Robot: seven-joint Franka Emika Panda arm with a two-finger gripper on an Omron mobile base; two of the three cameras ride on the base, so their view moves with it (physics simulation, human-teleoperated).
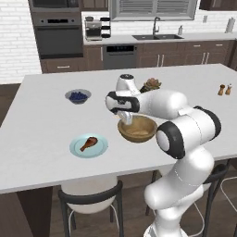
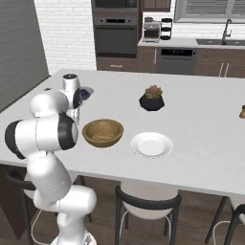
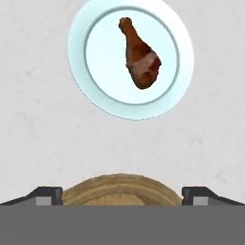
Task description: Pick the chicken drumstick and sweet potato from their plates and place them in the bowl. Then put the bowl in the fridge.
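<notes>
gripper has its jaws spread wide with nothing in them, hanging right over the left rim of the wooden bowl. white plate is bare so I'd guess the sweet potato's already in, can't actually see it though. chicken drumstick is lying on the blue plate just beside the bowl, so that and the fridge run are left
</notes>
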